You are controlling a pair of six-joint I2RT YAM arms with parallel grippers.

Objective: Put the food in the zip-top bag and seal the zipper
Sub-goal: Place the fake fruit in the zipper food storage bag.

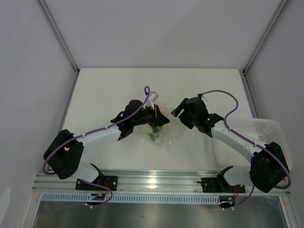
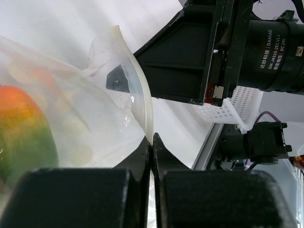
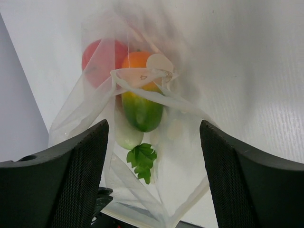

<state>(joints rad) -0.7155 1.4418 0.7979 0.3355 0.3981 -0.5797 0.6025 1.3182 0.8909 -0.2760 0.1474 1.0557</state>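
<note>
The clear zip-top bag point(image 1: 164, 135) lies mid-table with the food inside. In the right wrist view I see through the bag point(image 3: 190, 156) a red round piece point(image 3: 100, 59), an orange-to-green fruit point(image 3: 141, 102) and the white radish point(image 3: 127, 135) with green leaves point(image 3: 142, 161). My left gripper point(image 1: 159, 121) is shut on the bag's thick edge strip point(image 2: 142, 102), pinched between the jaws of the left gripper point(image 2: 152, 142). The orange-green fruit point(image 2: 21, 128) shows behind the plastic. My right gripper point(image 1: 178, 114) is open, and the open right gripper point(image 3: 153, 124) faces the bag, apart from it, holding nothing.
A white slotted basket point(image 1: 259, 137) stands at the right edge of the table, under my right arm; it also shows in the left wrist view point(image 2: 240, 107). The right arm's wrist point(image 2: 223, 52) hangs close beside the left gripper. Metal frame posts stand at the back corners.
</note>
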